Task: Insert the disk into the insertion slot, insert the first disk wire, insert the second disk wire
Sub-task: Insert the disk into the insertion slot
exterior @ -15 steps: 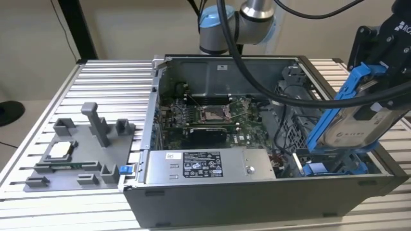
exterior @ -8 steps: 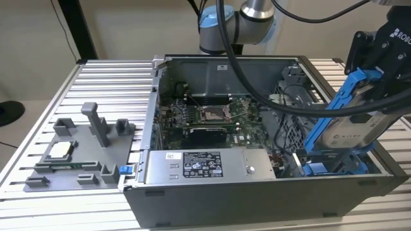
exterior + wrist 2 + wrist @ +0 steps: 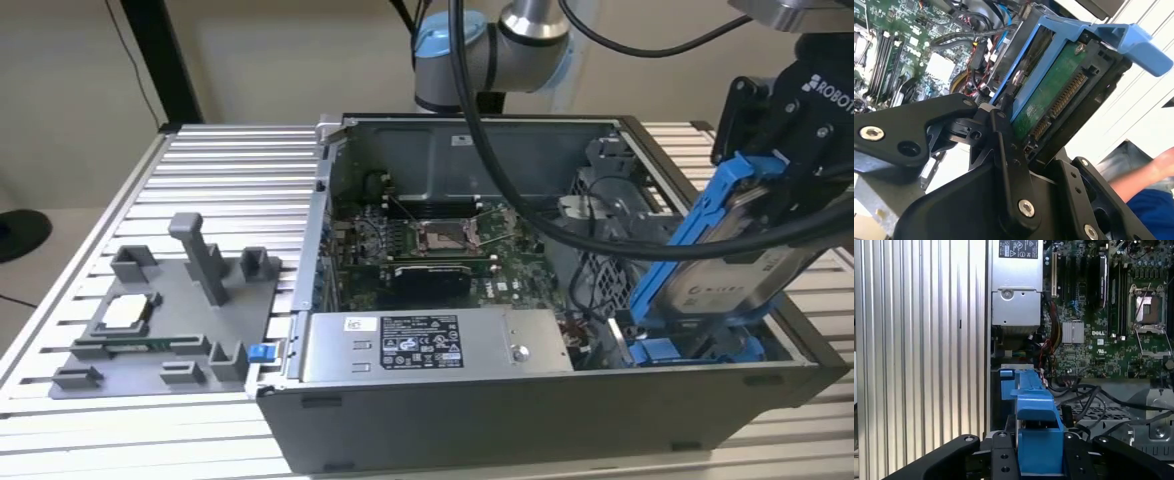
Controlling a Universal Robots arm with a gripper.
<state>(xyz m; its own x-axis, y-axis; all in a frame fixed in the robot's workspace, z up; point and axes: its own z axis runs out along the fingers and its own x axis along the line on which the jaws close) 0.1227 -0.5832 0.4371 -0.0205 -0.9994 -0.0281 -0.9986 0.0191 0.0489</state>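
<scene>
The gripper (image 3: 781,165) fingers (image 3: 1009,160) pinch the disk (image 3: 727,265), upright; the insertion slot (image 3: 674,350) lies just below them. Judgement: line it up with the slot before pushing.

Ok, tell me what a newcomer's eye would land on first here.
The disk in its bright blue carrier stands out first, held upright by the gripper over a corner of the open computer case, at the exterior view's right. Next comes the green motherboard on the case's floor.
</scene>
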